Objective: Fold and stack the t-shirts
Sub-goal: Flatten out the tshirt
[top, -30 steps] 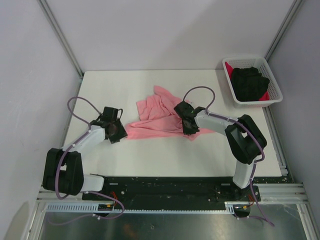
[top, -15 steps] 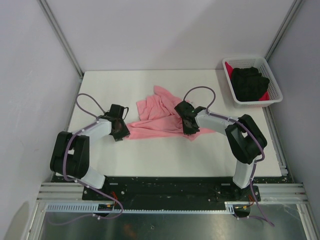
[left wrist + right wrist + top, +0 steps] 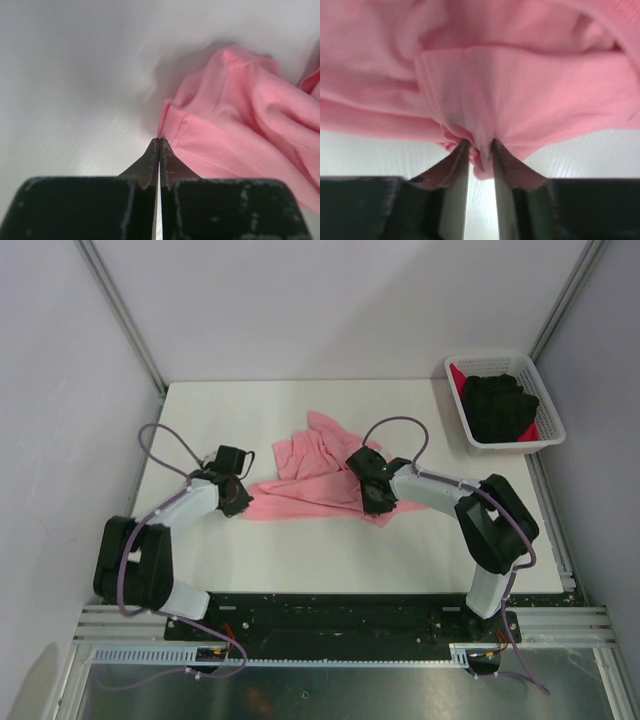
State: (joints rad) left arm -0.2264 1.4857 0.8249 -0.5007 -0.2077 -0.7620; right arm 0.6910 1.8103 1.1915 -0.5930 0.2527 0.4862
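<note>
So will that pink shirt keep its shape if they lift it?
Probably flops: the pink t-shirt lies crumpled in soft folds, and it bunches between the right gripper's slightly open fingers. It looks thin and light, so a push would likely wrinkle it rather than slide it. The left gripper is shut at its hem; such a small pinch might slip.

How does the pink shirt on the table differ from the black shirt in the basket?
The pink shirt lies spread out and rumpled on the table; the black shirt sits bunched in the white basket. The right gripper is opening around the pink shirt and the left gripper is shut at its corner; nothing touches the black shirt. Both are unfolded.
</note>
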